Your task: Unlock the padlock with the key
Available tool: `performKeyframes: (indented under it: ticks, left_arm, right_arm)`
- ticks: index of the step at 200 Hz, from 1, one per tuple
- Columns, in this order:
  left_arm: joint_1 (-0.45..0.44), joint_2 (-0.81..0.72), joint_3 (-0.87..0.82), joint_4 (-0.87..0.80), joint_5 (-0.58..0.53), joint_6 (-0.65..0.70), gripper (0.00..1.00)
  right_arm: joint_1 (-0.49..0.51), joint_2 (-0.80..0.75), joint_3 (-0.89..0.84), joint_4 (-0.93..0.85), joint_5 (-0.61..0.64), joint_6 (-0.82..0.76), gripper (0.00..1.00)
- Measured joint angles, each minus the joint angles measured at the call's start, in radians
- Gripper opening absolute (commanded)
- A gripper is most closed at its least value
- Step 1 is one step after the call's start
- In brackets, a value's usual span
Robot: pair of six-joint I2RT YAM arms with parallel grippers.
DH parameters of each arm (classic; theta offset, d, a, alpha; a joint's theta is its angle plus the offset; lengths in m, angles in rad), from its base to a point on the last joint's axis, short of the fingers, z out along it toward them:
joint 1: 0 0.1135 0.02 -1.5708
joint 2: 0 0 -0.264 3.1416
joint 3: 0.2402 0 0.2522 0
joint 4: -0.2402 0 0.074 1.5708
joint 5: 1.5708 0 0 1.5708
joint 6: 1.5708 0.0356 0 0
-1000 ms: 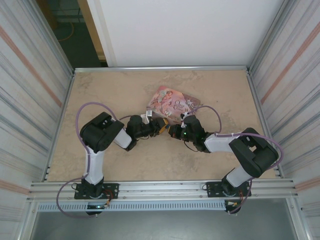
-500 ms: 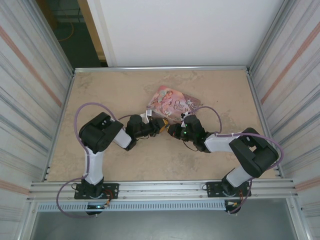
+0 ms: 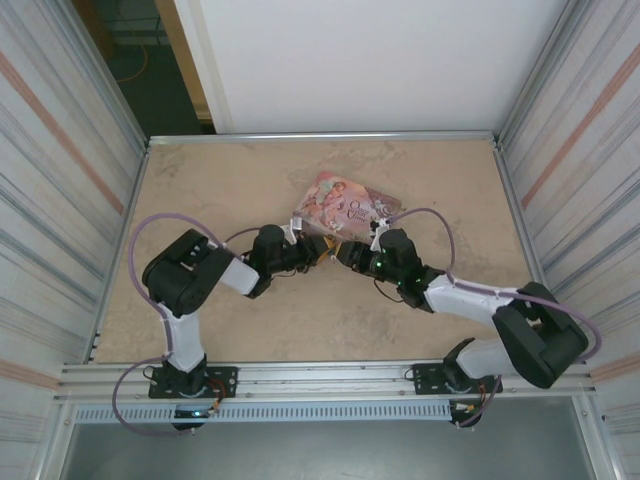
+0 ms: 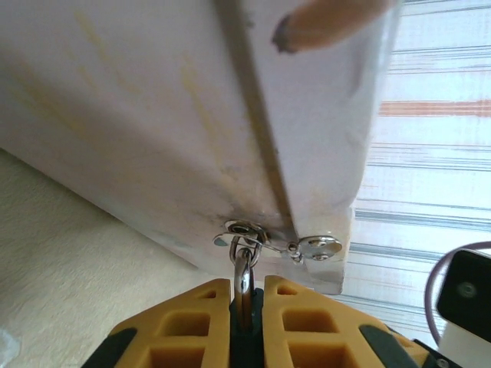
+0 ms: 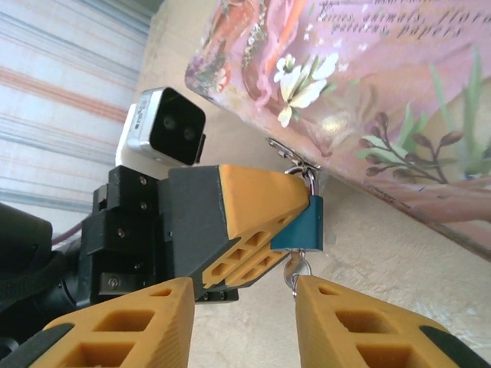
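The padlock (image 5: 301, 226), hung from the pink tin (image 5: 368, 92) near the middle of the tabletop (image 3: 250, 180), is pinched by its body in the left gripper (image 4: 245, 303), and the key (image 5: 294, 270) appears seated in its underside, beyond the fingertips of the spread right gripper (image 5: 245, 291). The key's head should be gripped squarely and twisted about its own axis while the padlock is held steady. On the tin "patterns, papers" is legible.
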State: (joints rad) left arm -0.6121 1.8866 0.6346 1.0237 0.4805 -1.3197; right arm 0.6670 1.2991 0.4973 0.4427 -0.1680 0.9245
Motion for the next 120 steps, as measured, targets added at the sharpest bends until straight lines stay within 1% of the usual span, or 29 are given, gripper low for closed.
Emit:
performKeyframes:
  ticks: [26, 55, 69, 79, 93, 120]
  left_arm:
    - [-0.005, -0.045, 0.000, -0.057, -0.007, 0.007, 0.00]
    - [-0.010, -0.101, 0.000, -0.137, -0.011, 0.014, 0.00]
    - [-0.012, -0.125, 0.000, -0.177, -0.011, 0.018, 0.00]
    - [-0.015, -0.143, 0.000, -0.209, -0.012, 0.021, 0.00]
    - [-0.019, -0.161, 0.001, -0.245, -0.014, 0.025, 0.00]
    - [-0.025, -0.190, 0.002, -0.301, -0.017, 0.026, 0.00]
  right_arm:
    - [0.000, -0.108, 0.000, -0.087, 0.043, -0.068, 0.51]
    - [0.000, -0.216, -0.003, -0.154, 0.093, -0.130, 0.67]
    - [0.000, -0.259, -0.016, -0.157, 0.111, -0.151, 0.79]
    - [-0.002, -0.288, -0.030, -0.156, 0.121, -0.169, 0.89]
    - [-0.006, -0.326, -0.055, -0.156, 0.127, -0.180, 0.99]
    - [-0.013, -0.374, -0.079, -0.160, 0.134, -0.203, 0.99]
